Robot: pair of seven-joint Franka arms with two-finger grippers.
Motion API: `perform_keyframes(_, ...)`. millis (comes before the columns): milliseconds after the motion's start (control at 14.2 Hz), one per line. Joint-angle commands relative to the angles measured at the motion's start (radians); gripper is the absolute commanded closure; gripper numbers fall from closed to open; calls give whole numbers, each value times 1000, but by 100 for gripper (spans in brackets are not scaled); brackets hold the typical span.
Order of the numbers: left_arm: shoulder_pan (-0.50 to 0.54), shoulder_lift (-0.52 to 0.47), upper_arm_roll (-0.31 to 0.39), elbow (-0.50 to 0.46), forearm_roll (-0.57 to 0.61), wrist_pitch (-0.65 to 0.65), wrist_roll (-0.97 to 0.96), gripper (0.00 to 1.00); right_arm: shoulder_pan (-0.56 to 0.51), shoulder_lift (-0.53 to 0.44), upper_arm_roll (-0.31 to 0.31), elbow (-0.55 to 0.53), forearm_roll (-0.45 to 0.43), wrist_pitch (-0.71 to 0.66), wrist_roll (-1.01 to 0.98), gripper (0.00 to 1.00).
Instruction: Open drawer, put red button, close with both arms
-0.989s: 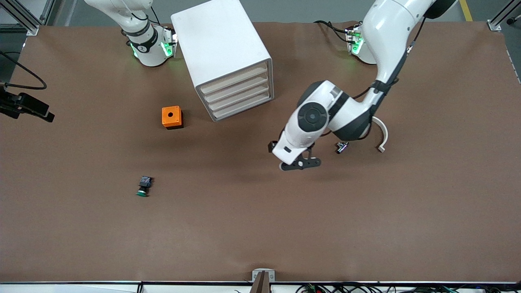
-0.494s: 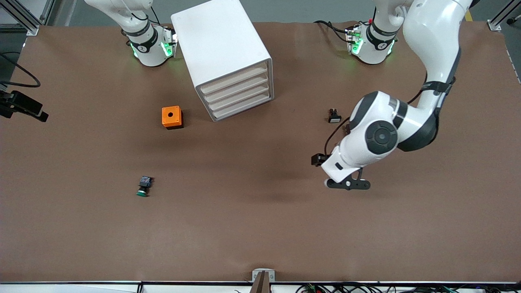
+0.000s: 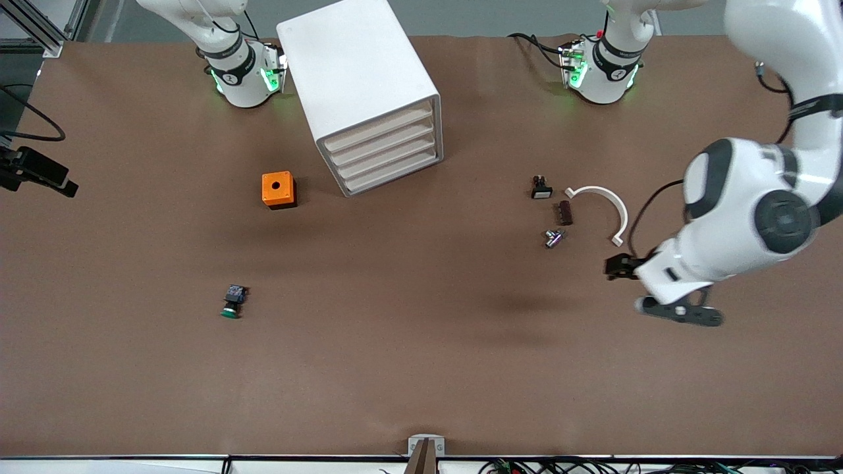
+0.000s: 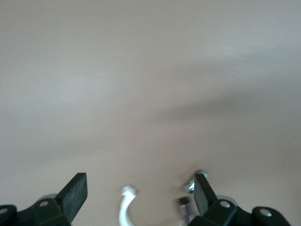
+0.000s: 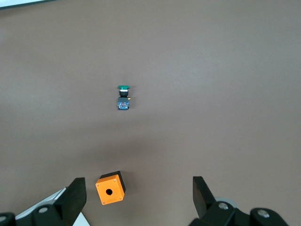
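Brown table, white and orange pieces

A white drawer cabinet [image 3: 359, 85], an orange box [image 3: 278, 189] with a black hole, a green-capped button [image 3: 231, 302] and a white curved clip [image 3: 604, 207] are showing against the plain brown table [image 3: 395, 368].

Robotics lab: you face a brown-covered bench [image 3: 421, 368] with aluminium framing [image 3: 39, 26], two bolted arm bases [image 3: 244, 79] lit green, and loose cabling [image 3: 39, 131].

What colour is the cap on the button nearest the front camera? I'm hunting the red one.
Green. The button shows best in the right wrist view.
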Motion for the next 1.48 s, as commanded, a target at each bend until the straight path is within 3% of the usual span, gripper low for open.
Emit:
perform_keyframes(0,-27,-75,89,-13,-16,-37,16,0,-7,7,9,17,-15,-7,5,0)
perform_keyframes(565,-15,-188,103,28,-10,-96,-46,0,-6,11,9,17,-12,-2,5,0)
perform_keyframes(1059,11,-294,97,7,-41,-107,-115,0,-9,11,9,24,-15,-2,5,0)
perform_keyframes(1413,10,-388,96,-60,-44,-116,-113,0,-7,11,9,29,-17,-4,5,0)
